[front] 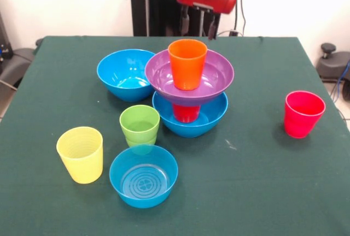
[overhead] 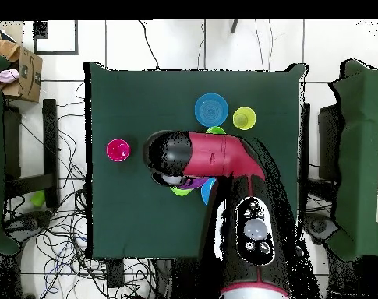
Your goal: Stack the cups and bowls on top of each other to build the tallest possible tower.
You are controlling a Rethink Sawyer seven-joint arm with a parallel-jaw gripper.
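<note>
Front view, tower (front: 189, 86) below raised pincer (front: 206, 15), orange cup (front: 187, 63) topmost

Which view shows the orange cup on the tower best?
The front view: the orange cup stands upright and unobstructed in the purple bowl, which rests on the red cup inside a large blue bowl. In the overhead view the arm covers the cup entirely.
</note>
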